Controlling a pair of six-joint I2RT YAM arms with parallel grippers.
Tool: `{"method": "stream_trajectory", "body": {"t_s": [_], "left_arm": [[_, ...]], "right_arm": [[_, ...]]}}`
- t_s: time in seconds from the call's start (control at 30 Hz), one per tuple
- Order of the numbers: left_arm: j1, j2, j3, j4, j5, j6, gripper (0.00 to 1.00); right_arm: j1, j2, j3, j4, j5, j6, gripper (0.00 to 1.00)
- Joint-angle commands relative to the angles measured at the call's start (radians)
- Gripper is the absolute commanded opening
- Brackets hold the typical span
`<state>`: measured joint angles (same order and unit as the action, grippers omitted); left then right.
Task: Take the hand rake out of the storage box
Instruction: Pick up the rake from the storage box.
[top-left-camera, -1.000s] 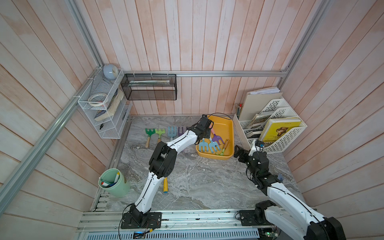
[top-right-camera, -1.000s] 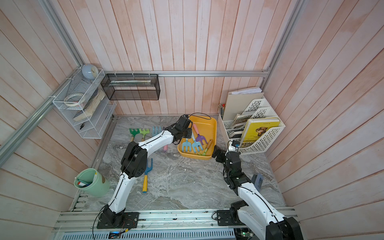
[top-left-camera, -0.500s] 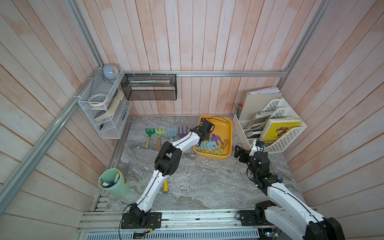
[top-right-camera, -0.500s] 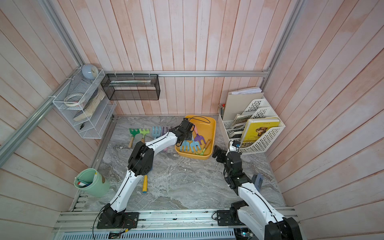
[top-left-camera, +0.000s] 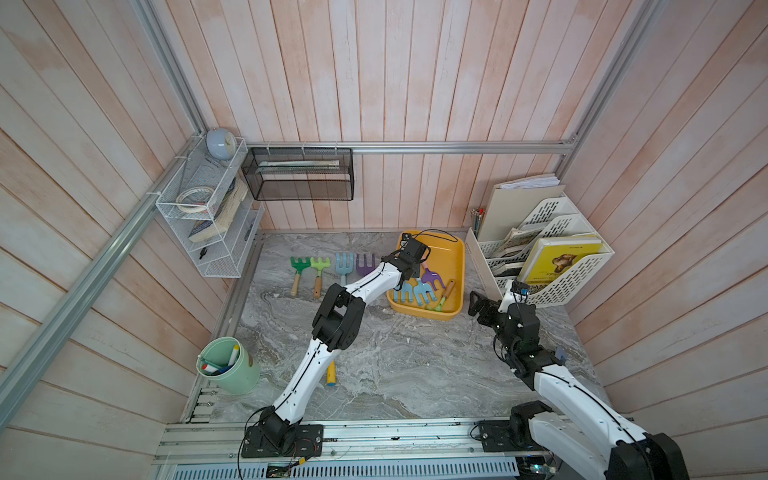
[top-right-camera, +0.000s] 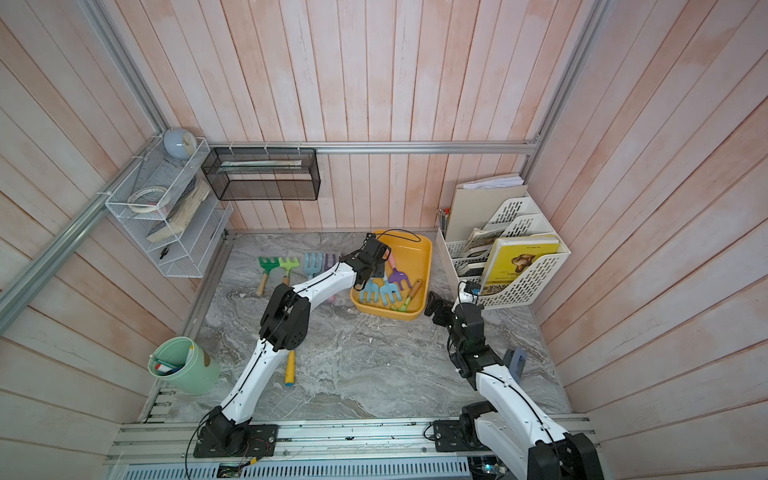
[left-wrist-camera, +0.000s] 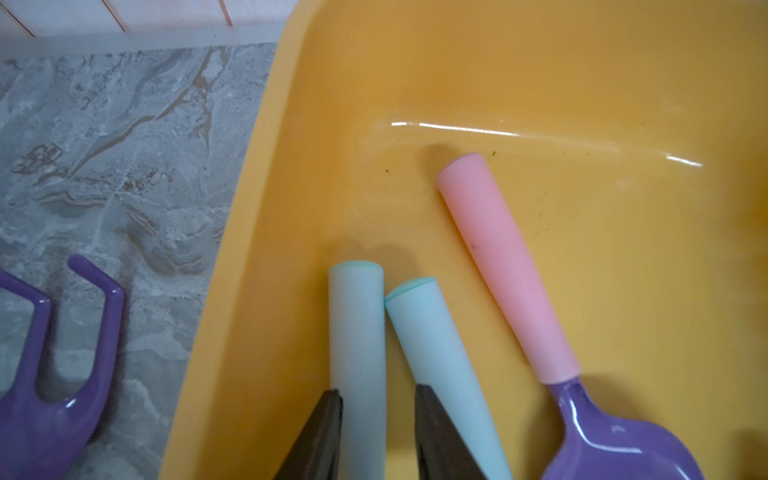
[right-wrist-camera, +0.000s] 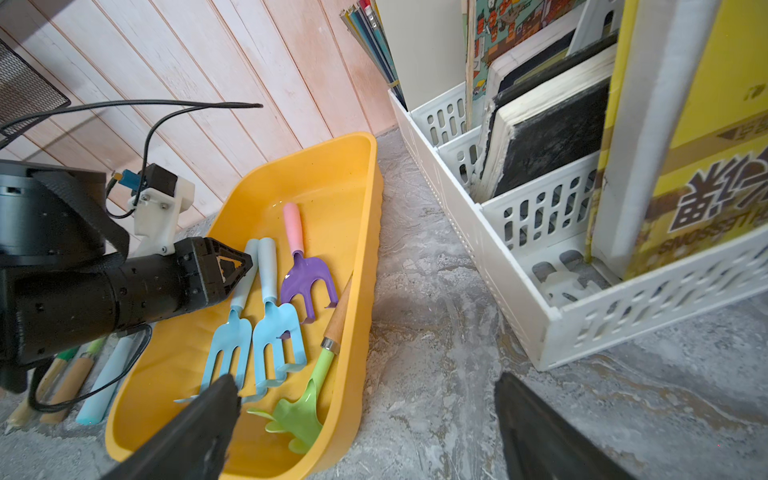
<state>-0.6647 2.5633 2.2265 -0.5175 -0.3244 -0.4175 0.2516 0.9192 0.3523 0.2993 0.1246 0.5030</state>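
The storage box, a yellow tray (top-left-camera: 451, 257) (top-right-camera: 415, 253) (right-wrist-camera: 332, 174), holds several hand rakes. They are two light blue ones (right-wrist-camera: 226, 345) (right-wrist-camera: 276, 332), a purple one with a pink handle (right-wrist-camera: 307, 278) and a green one (right-wrist-camera: 307, 399). My left gripper (left-wrist-camera: 378, 392) (right-wrist-camera: 245, 262) reaches into the box. Its narrowly open jaws straddle the handle of one light blue hand rake (left-wrist-camera: 357, 324). One finger lies against the handle and a slit of yellow shows at the other. My right gripper (right-wrist-camera: 368, 384) (top-left-camera: 478, 305) hangs wide open and empty over the table by the box's near right corner.
Several rakes (top-left-camera: 332, 266) lie in a row on the table left of the box. A white file rack (top-left-camera: 552, 257) with books stands right of it. A green cup (top-left-camera: 228, 370) and a yellow-handled tool (top-left-camera: 331, 374) are at the near left. A black mesh basket (top-left-camera: 299, 178) and a wire shelf (top-left-camera: 208, 216) hang on the walls.
My left gripper has sunk a little further into the box over the blue handles and its jaws have narrowed. The right arm has not moved.
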Motion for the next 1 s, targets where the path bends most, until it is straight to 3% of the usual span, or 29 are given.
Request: {"method": "stream_trajectory", "body": {"t_s": [0.0,0.5,0.63,0.8,0.97], "left_arm": [[-0.032,0.053,0.016,-0.069,-0.054,0.029,0.34],[-0.044,0.062,0.002,-0.081,-0.082,0.024,0.33],[-0.015,0.067,-0.012,-0.063,0.008,-0.006,0.35],[-0.019,0.07,-0.008,-0.064,0.006,0.018,0.35],[-0.041,0.078,0.001,-0.05,0.014,0.117,0.24]], "right_arm": [[-0.008,0.001,-0.013,0.023,-0.016,0.01,0.98],[-0.009,0.02,-0.016,0.035,-0.032,0.012,0.98],[-0.011,0.025,-0.015,0.037,-0.034,0.012,0.98],[-0.012,0.023,-0.017,0.04,-0.034,0.014,0.98],[-0.012,0.023,-0.019,0.041,-0.04,0.016,0.98]]}}
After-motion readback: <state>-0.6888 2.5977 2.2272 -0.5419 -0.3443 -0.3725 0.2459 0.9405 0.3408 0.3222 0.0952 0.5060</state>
